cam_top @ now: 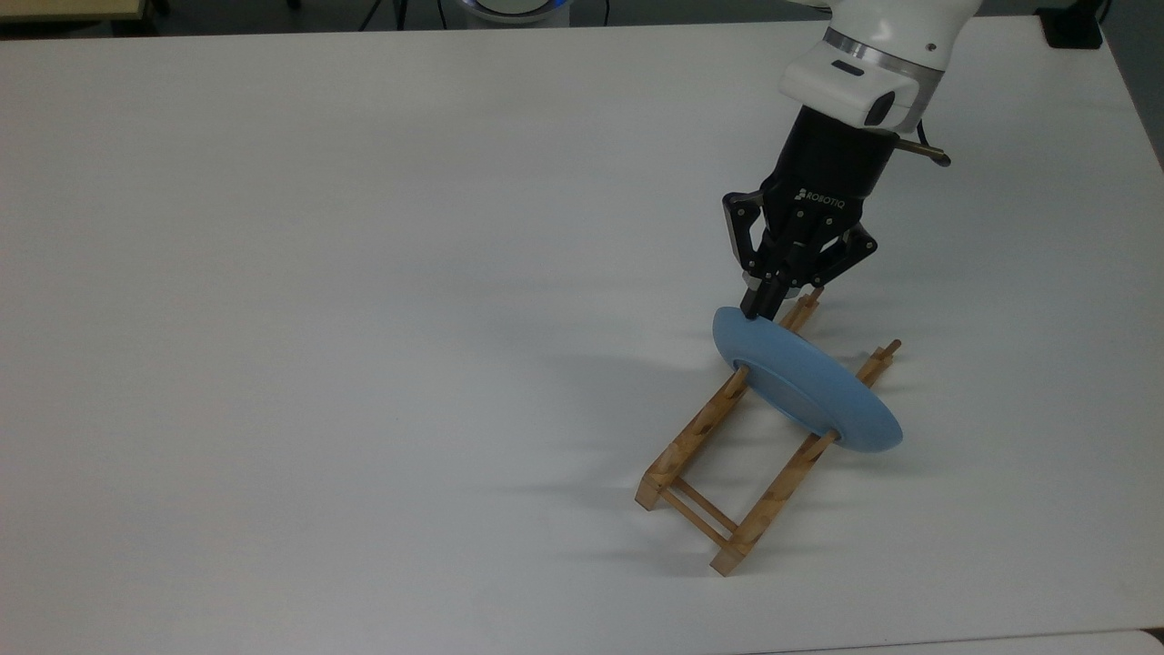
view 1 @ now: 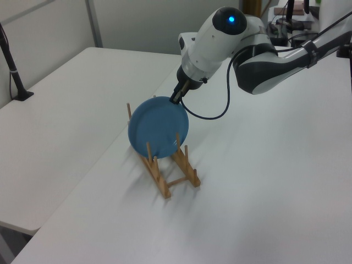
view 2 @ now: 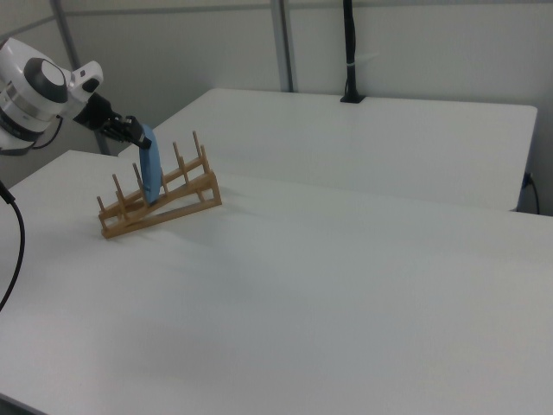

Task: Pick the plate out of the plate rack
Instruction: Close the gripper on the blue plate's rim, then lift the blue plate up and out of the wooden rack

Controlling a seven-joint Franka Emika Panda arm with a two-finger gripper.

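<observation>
The light-blue plate (cam_top: 809, 387) stands on edge between the pegs of the light-brown wooden plate rack (cam_top: 700, 428), near the top view's right. My black gripper (cam_top: 759, 307) comes down at a slant onto the plate's upper rim, and its fingers are shut on that rim. In the left view the plate (view 1: 158, 127) faces the camera, with the gripper (view 1: 175, 99) at its top right edge and the plate rack (view 1: 170, 181) below. Seen edge-on in the right view, the plate (view 2: 152, 177) sits in the plate rack (view 2: 168, 206) with the gripper (view 2: 138, 131) at its top.
The rack stands on a wide white table (cam_top: 364, 318). A second white table (view 1: 66, 104) adjoins it across a seam, with a black post (view 1: 15, 77) on it. The black cable (view 1: 217, 113) hangs from the arm above the table.
</observation>
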